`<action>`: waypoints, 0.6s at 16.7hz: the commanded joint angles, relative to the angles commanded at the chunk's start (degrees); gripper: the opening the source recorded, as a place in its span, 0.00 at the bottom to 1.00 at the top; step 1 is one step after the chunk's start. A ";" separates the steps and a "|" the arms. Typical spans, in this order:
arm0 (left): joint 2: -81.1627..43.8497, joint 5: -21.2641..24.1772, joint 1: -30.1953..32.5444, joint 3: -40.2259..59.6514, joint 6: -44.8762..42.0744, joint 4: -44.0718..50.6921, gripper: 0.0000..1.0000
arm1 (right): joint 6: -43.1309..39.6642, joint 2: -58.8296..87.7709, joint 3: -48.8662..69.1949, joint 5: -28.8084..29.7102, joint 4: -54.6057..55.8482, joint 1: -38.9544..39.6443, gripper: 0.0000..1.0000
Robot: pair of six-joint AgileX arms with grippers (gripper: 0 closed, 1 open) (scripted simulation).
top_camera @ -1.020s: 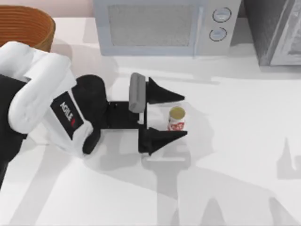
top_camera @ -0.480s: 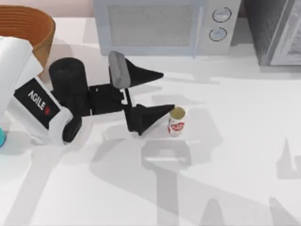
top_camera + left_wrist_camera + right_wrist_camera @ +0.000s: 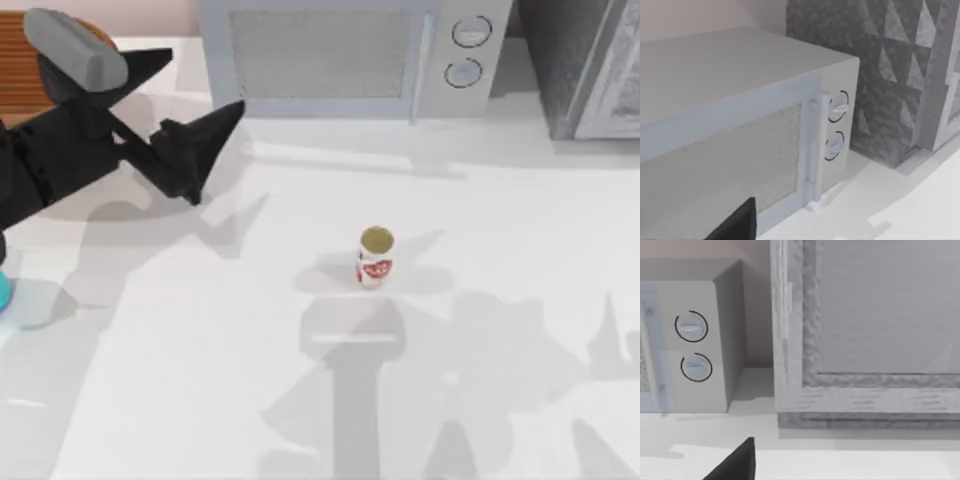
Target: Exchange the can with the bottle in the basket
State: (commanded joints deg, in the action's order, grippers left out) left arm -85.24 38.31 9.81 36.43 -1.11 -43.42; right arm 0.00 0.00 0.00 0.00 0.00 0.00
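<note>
Hovering near the desk's far-left corner, your left gripper gapes wide and empty; the can stands mid-desk.

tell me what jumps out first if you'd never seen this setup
The big black left hand with its fingers spread open, raised over the table's far left corner beside the wicker basket. Then the small red-and-white can, standing alone and upright in the middle of the white table, with the grey microwave behind it.
</note>
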 joint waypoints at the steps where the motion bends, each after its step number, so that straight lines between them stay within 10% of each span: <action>1: 7.13 -3.14 -1.08 -2.87 -0.04 3.67 1.00 | 0.00 0.00 0.00 0.00 0.00 0.00 1.00; 10: 65.41 -28.51 -7.98 -26.83 0.41 32.67 1.00 | 0.00 0.00 0.00 0.00 0.00 0.00 1.00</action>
State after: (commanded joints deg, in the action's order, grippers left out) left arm -19.82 9.80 1.83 9.60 -0.70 -10.75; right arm 0.00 0.00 0.00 0.00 0.00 0.00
